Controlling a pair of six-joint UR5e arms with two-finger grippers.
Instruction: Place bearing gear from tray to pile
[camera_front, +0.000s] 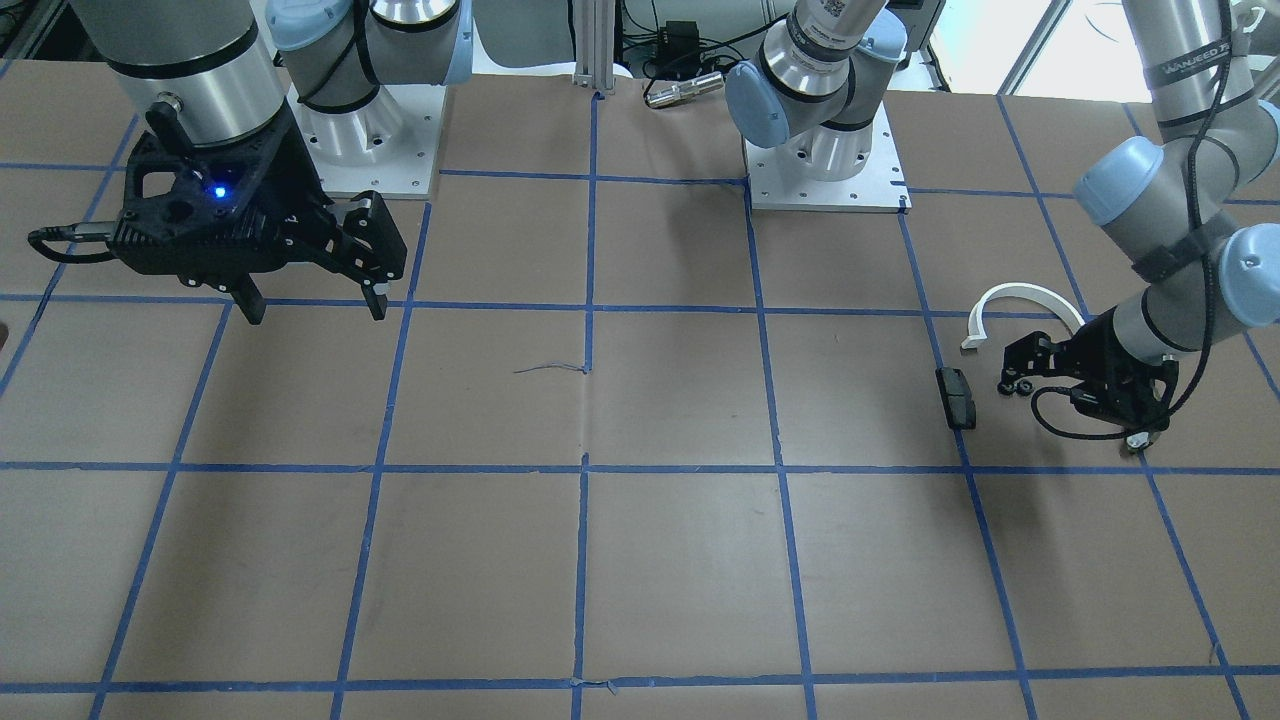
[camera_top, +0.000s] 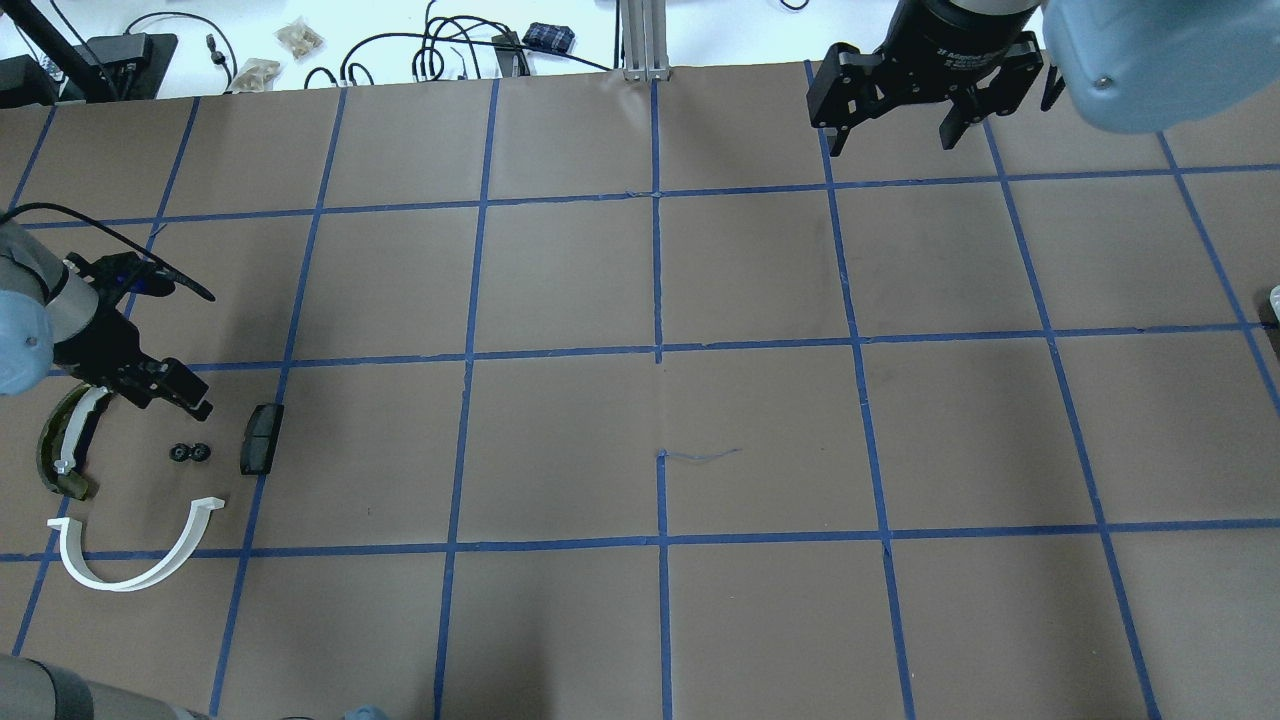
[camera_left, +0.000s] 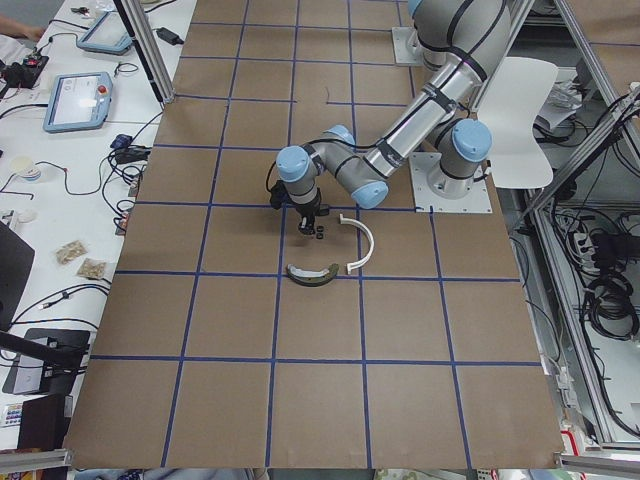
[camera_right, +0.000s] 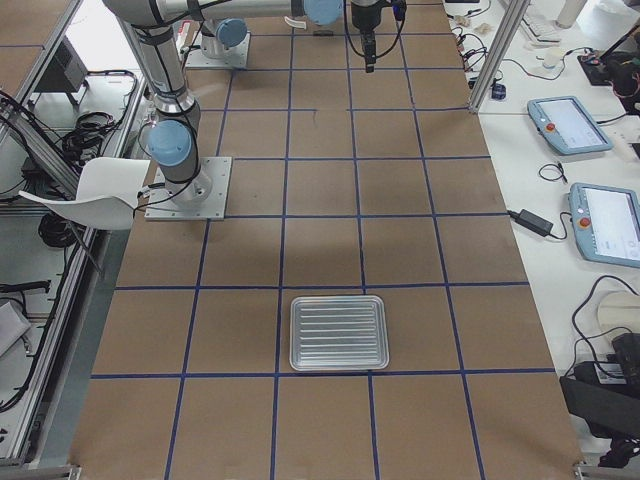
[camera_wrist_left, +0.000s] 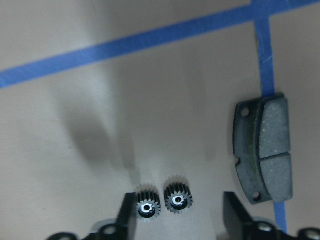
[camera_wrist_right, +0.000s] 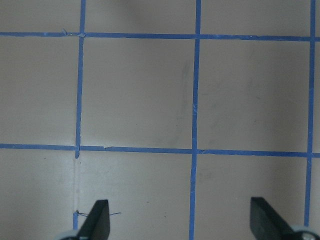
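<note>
Bearing gear (camera_wrist_left: 177, 200) lies flat on table (camera_top: 760, 270), second small gear (camera_wrist_left: 148, 208) just beside it. Both in pile spot, near dark pad (camera_wrist_left: 265, 150), white arc (camera_top: 135, 560) and olive shoe piece (camera_top: 60, 460). Tray (camera_right: 338, 332) well apart, at other end of table. My left gripper (camera_wrist_left: 181, 220) spread wide over gears, holding nothing. Right gripper (camera_wrist_right: 182, 220) spread wide too, up high. My worry: one finger sits very near second gear. If I lift crooked, finger may knock it. Gears are round, could roll away from pile.
</note>
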